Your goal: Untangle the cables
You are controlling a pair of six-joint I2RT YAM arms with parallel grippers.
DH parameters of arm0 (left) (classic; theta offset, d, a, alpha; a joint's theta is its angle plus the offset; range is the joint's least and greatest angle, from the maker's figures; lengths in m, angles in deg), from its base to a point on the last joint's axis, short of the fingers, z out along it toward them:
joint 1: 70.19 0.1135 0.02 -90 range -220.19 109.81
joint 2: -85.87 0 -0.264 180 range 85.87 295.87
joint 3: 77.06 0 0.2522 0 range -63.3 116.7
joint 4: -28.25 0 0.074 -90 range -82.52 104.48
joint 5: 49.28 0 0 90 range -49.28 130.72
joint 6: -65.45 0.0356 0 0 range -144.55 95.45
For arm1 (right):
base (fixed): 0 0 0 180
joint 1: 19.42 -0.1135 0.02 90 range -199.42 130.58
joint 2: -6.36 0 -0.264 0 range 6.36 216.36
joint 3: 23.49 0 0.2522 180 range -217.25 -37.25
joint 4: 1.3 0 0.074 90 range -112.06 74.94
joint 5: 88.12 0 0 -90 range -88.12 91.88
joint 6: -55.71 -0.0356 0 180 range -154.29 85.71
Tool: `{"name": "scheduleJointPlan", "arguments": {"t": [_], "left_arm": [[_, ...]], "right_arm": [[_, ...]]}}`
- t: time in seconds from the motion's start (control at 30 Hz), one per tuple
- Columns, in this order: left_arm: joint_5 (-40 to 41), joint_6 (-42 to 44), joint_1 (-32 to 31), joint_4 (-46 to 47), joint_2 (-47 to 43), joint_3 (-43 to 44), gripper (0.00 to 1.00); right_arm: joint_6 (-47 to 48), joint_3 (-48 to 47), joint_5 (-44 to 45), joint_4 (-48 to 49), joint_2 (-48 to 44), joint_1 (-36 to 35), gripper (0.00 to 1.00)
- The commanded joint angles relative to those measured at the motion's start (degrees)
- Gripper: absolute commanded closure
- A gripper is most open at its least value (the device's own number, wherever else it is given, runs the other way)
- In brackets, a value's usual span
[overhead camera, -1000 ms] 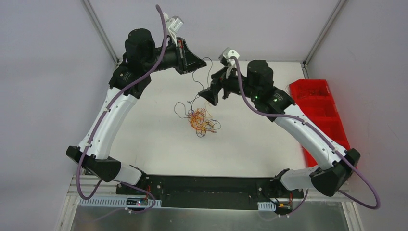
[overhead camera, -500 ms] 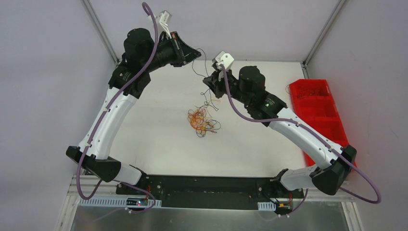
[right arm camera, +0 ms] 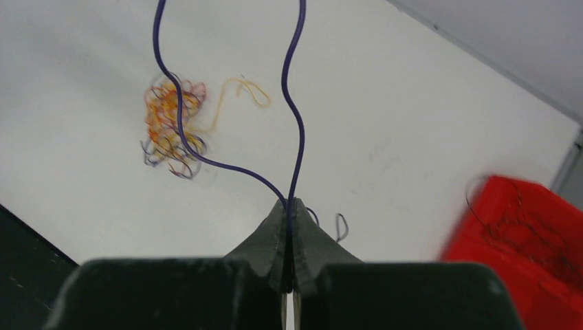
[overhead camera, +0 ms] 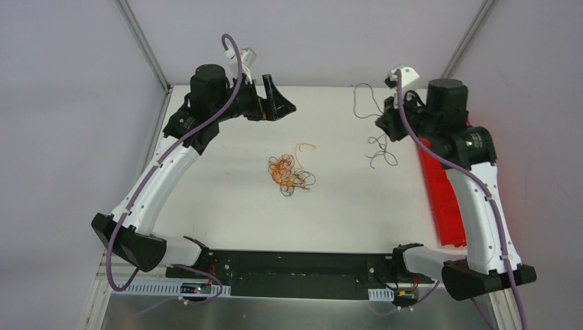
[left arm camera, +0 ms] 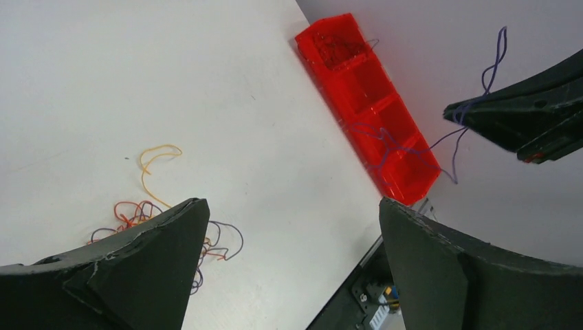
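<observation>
Well, the left gripper [overhead camera: 279, 96] hangs over the middle of the bench [overhead camera: 220, 192], jaws spread wide and empty. Mid-bench lies the orange, red and yellow tangle of cables [overhead camera: 289, 173]. Further right, the right gripper [right arm camera: 289, 206] has its jaws clenched on a dark purple cable [right arm camera: 297, 124], held up near the red bin [overhead camera: 434, 185].

Left arm [overhead camera: 161, 175], right arm [overhead camera: 481, 206]: white link shells, small dark screw holes; black joints, black bases. Lilac hose [overhead camera: 238, 69] along each arm. White camera mount [overhead camera: 405, 74] at wrist. Left gripper [left arm camera: 292, 203]: matte black wedge-shaped fingers [left arm camera: 440, 275].
</observation>
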Motion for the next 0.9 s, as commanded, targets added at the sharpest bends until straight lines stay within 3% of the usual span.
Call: {"name": "scheduleJointPlan", "arguments": {"t": [0.0,0.3,0.57,0.87], "left_arm": [[-5.02,2.85,-0.13,1.76,-3.2,-2.78,0.01],[-8.88,2.19,-0.15,1.76,-2.45,-4.02,0.01],[-9.26,2.2,-0.13,1.76,-1.94,-4.07,0.01],[-9.62,3.4,-0.13,1.34,-0.5,-3.93,0.01]], "right_arm": [[15.67,-3.45,-1.62,-23.1,-4.62,10.67,1.0],[45.98,-6.08,-2.87,-44.72,0.2,37.28,1.0],[68.93,-0.93,-3.32,-47.76,3.97,55.4,1.0],[84.32,-2.44,-3.12,-50.58,12.26,66.38,1.0]]}}
